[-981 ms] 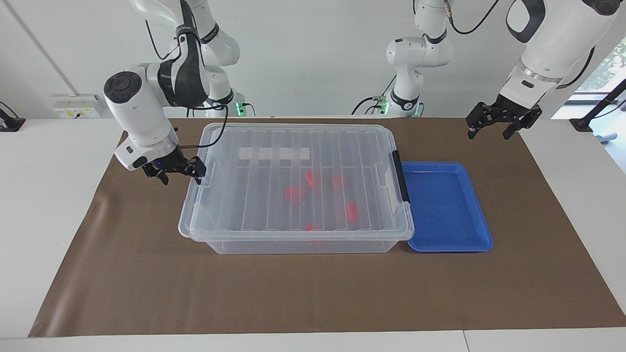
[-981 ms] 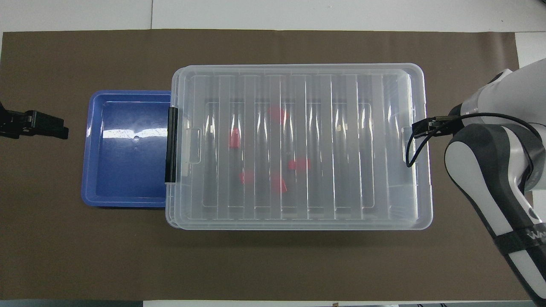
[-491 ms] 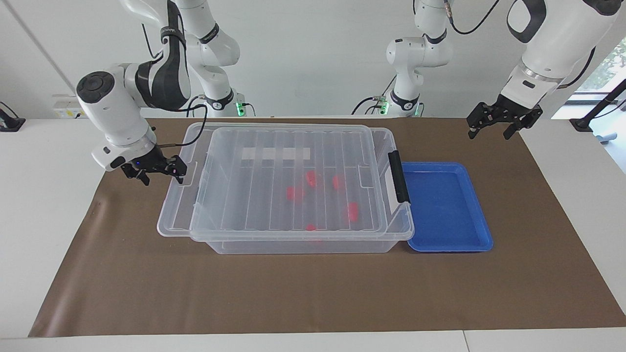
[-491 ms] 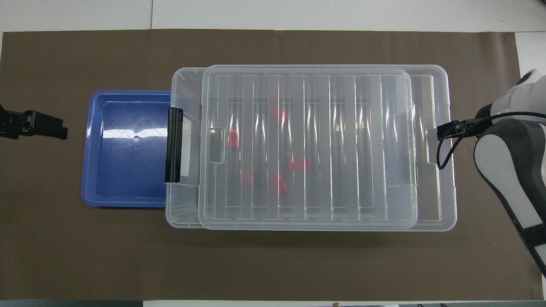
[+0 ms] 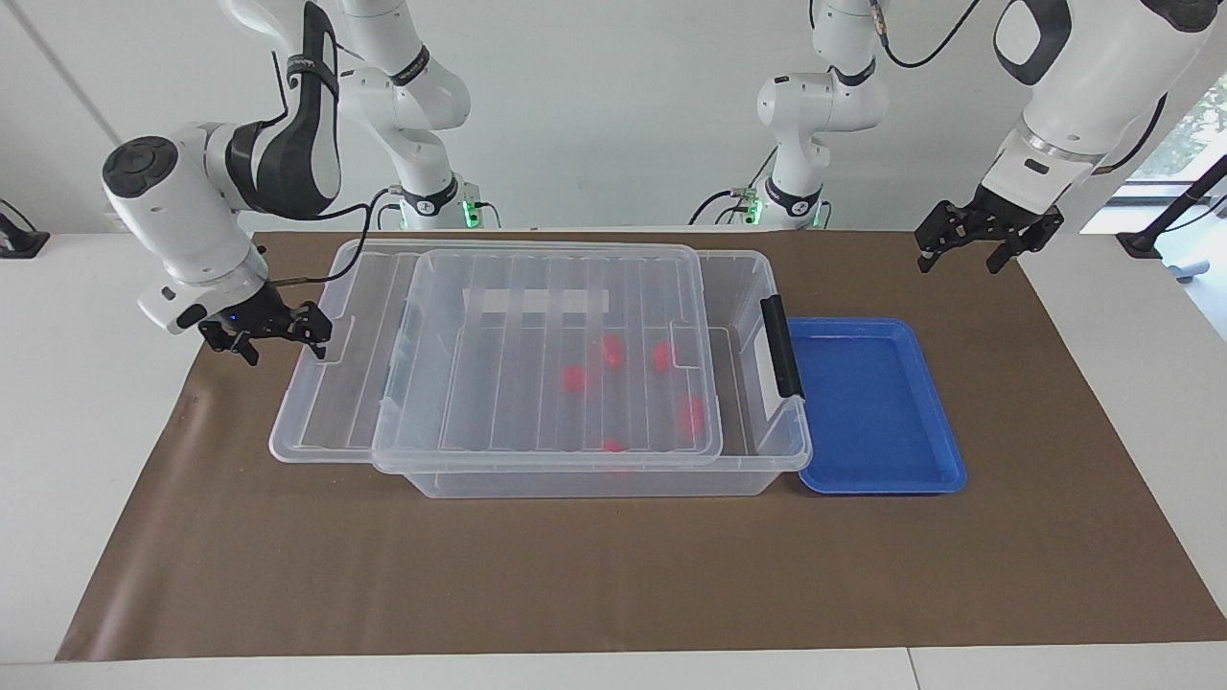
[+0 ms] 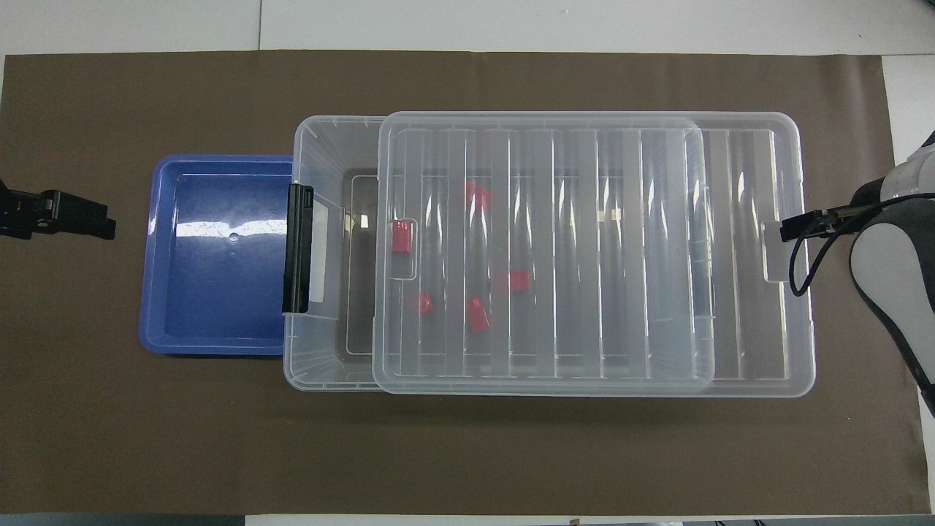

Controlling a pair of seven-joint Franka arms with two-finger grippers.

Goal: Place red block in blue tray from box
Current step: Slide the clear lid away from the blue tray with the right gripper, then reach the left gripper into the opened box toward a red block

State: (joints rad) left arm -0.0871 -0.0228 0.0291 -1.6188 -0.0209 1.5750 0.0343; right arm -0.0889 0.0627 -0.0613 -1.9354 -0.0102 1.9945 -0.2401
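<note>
The clear box (image 5: 594, 482) stands mid-table, also in the overhead view (image 6: 315, 351). Its ribbed lid (image 5: 331, 412) lies slid partway off toward the right arm's end, also in the overhead view (image 6: 738, 256). Several red blocks (image 5: 692, 415) lie on the box floor; one red block (image 6: 401, 237) sits at the lid's edge. The blue tray (image 5: 872, 402) lies empty against the box's black-clip end, also in the overhead view (image 6: 219, 292). My right gripper (image 5: 276, 333) is open at the lid's end tab, also in the overhead view (image 6: 792, 228). My left gripper (image 5: 987, 244) waits open in the air past the tray.
A black clip handle (image 5: 781, 345) sits on the box end beside the tray. Brown paper (image 5: 575, 575) covers the table, with white table at both ends. The left gripper (image 6: 62, 215) also shows over the paper past the tray in the overhead view.
My right gripper has moved toward the right arm's end with the lid, sliding it partway off the box and uncovering a strip at the tray end. The left arm has not moved.
</note>
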